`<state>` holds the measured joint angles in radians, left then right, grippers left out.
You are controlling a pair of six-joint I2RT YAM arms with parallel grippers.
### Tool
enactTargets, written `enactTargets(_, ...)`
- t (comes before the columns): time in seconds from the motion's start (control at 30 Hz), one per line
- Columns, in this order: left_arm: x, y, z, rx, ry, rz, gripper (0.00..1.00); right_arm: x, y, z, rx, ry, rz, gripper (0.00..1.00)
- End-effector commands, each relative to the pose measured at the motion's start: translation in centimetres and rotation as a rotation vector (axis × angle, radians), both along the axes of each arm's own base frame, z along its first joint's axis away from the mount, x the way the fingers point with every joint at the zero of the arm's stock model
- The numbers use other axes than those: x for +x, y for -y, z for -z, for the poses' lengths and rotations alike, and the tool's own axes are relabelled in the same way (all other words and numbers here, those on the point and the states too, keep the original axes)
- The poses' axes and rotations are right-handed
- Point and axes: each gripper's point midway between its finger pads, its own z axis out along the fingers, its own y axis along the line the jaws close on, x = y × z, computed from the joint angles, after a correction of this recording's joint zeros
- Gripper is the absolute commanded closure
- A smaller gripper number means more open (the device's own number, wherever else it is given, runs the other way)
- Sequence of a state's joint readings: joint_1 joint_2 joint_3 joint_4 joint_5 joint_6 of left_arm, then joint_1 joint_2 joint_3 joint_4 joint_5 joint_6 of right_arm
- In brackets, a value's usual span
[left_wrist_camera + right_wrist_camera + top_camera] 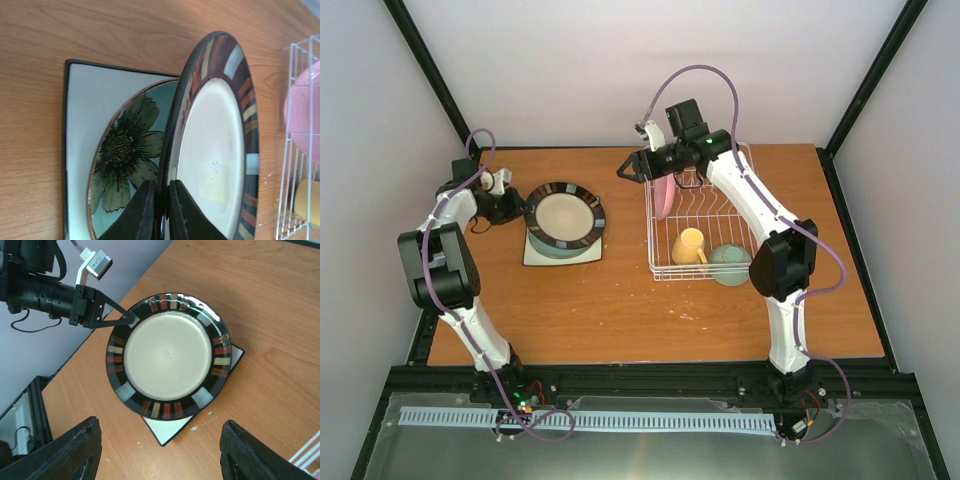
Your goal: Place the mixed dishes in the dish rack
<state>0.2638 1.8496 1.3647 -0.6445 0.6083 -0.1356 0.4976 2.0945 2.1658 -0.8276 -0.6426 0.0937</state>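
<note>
My left gripper (525, 208) is shut on the left rim of the black-rimmed cream plate (565, 218); in the left wrist view its fingertips (150, 210) pinch the rim of this plate (215, 150), which tilts up off the mint-green flower plate (125, 155). That one lies on the white square plate (560, 253). My right gripper (625, 170) is open and empty, hovering left of the white wire dish rack (665, 272); its view looks down on the cream plate (167, 355). The pink plate (663, 190) stands in the rack and the yellow mug (688, 246) lies in it. The mint-green bowl (730, 265) is at the rack's near right corner.
The rack's wires (295, 150) show at the right of the left wrist view, with the pink plate (302, 107) and mug (307, 200) behind them. A black frame rail (620, 380) runs along the table's near edge. White walls close off the back and sides.
</note>
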Motion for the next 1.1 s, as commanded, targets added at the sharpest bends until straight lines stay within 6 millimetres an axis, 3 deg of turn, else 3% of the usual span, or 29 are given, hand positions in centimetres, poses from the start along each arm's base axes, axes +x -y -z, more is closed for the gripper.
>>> enactTargets(0.0, 1.3, 0.7, -4.9, -0.052, 0.175, 0.064, 0.99, -0.6, -1.1, -0.6, 0.082, -0.043, -0.075, 0.36)
enactTargets(0.17, 0.8, 0.0, -6.4, -0.116, 0.241, 0.061, 0.99, -0.3, -1.6, 0.5, 0.097, -0.069, -0.091, 0.36)
enactTargets(0.43, -0.8, -1.2, -6.0, -0.202, 0.286, 0.063, 0.99, -0.1, -2.3, 1.9, 0.125, -0.12, -0.112, 0.36)
enactTargets(0.83, -0.8, 0.6, -8.3, -0.431, 0.416, 0.193, 0.99, -0.2, -2.9, 2.6, 0.16, -0.168, -0.139, 0.36)
enactTargets(1.07, -1.1, 1.0, -11.3, -0.534, 0.495, 0.287, 0.99, -0.5, -3.2, 2.4, 0.193, -0.2, -0.161, 0.36)
